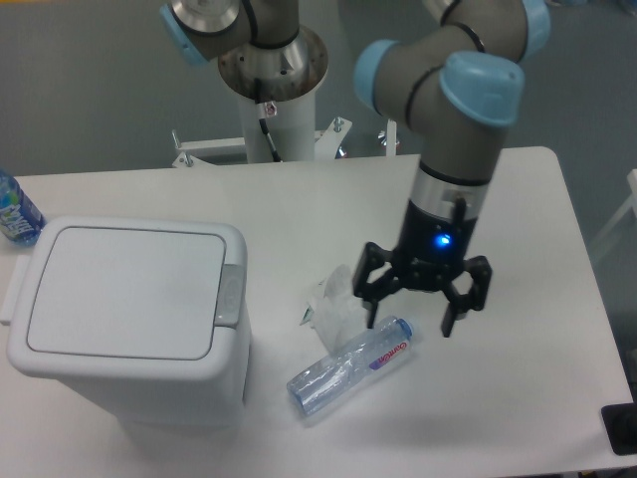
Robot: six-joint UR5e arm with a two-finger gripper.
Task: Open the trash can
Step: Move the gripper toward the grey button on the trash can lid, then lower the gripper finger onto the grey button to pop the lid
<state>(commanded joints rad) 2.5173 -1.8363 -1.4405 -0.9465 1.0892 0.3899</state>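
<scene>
— Where's our large white boxy plastic trash can (129, 319)?

— Well left of our spread, empty fingers (370, 299). It looks stiff and light; we'd press its small grey push-button latch (230, 295).

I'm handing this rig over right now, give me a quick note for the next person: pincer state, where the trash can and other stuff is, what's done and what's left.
Pincer: open, holding nothing, hanging above the table over the cap end of the crushed clear bottle, right of the trash can.
Trash can: front left of the table, lid shut flat, grey latch button on its right edge, untouched.
Also there: crumpled clear wrapper beside the bottle, blue bottle at the far left edge.
Done: nothing on the can yet.
Left: reach the latch, press it, get the lid open.
</scene>
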